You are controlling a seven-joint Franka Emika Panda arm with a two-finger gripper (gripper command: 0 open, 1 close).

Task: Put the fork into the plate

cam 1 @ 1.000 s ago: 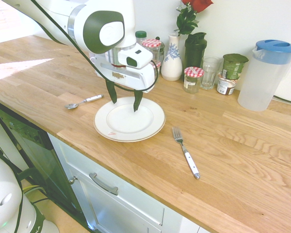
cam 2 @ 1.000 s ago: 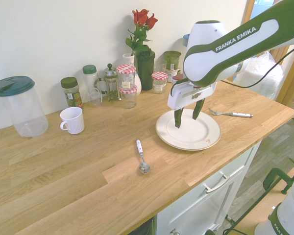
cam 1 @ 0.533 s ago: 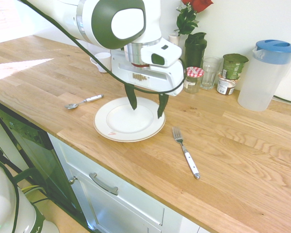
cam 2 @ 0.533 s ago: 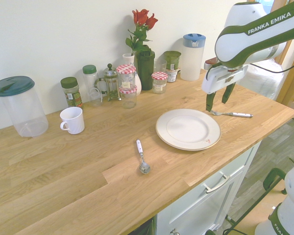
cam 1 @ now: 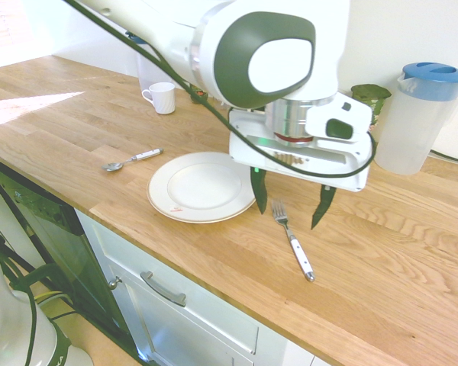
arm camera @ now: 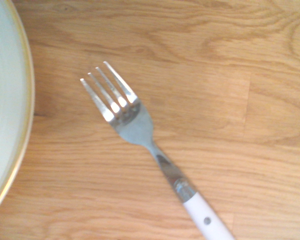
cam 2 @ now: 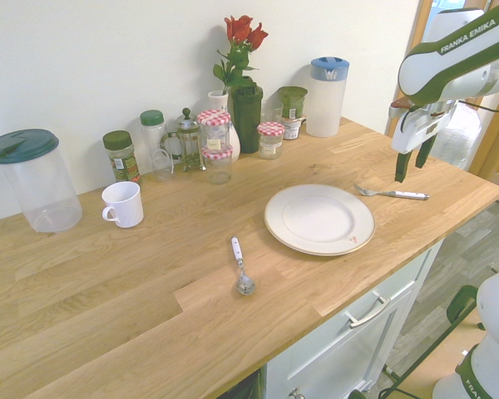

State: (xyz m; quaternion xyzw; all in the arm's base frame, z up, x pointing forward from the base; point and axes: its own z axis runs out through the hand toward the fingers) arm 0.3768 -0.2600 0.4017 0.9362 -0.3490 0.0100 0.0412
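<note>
Gripper [cam 1: 288, 219] open, nothing held — hovers above fork [cam 1: 293, 241]. Fork lies on counter [cam 1: 382, 282], beside plate [cam 1: 204, 187] — not touching it.

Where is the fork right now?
In the first exterior view, the fork lies on the wooden countertop just right of the plate, its tines nearest the rim, below the open hand.

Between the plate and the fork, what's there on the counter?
Just bare wood of the counter between plate and fork, in the wrist view.
</note>
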